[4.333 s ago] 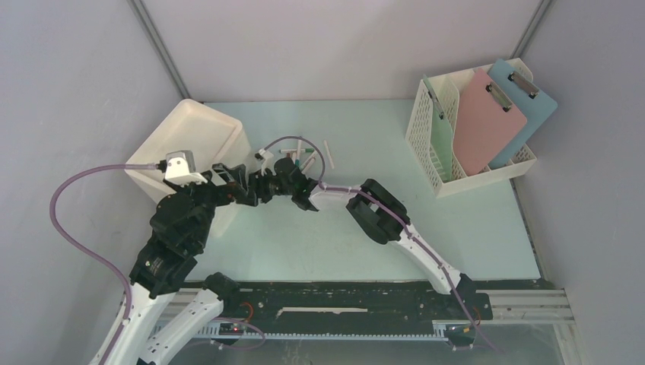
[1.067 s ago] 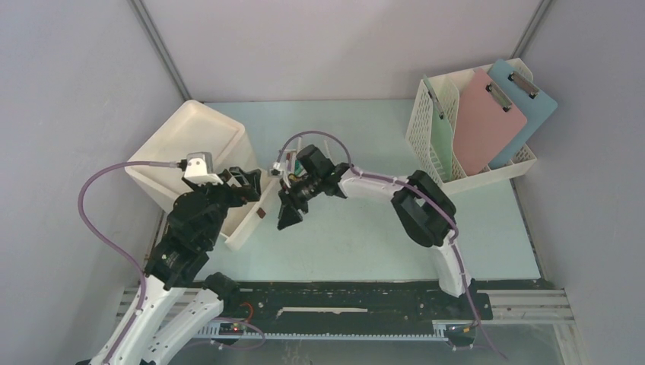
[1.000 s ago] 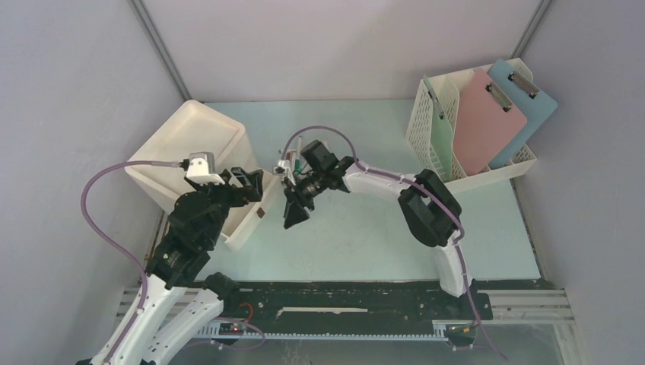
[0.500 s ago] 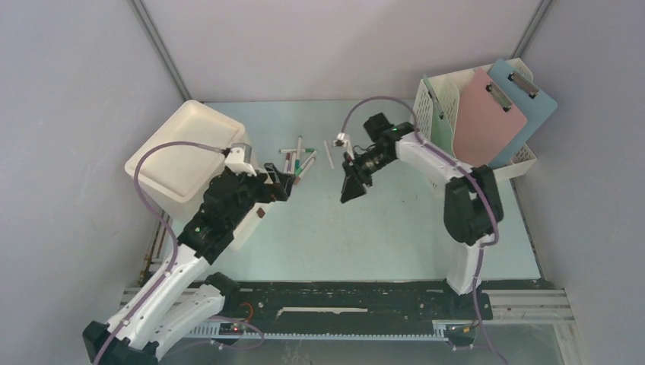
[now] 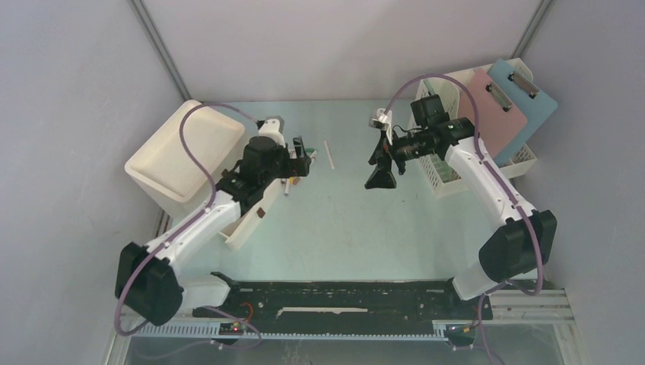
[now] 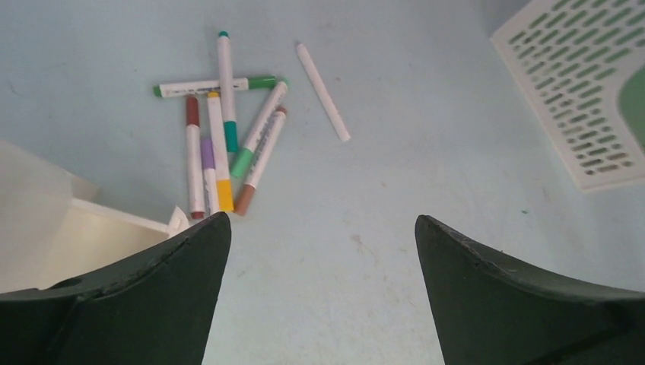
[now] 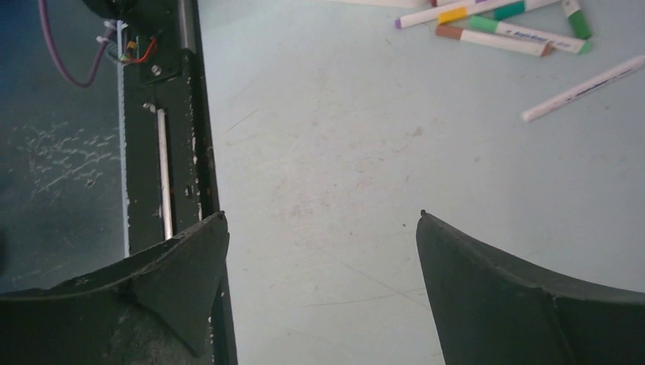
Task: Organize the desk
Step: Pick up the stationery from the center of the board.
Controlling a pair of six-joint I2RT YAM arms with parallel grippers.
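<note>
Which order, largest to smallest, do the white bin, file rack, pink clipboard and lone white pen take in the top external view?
1. white bin and file rack: they look about alike, and the right arm hides part of the rack, so these two are not ranked.
2. pink clipboard
3. lone white pen

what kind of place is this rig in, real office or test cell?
Likely a lab test cell staged as an office desk: the desk is boxed in by bare grey panels, a black rail runs along its front, and the props are loose markers and a file rack holding clipboards.
</note>
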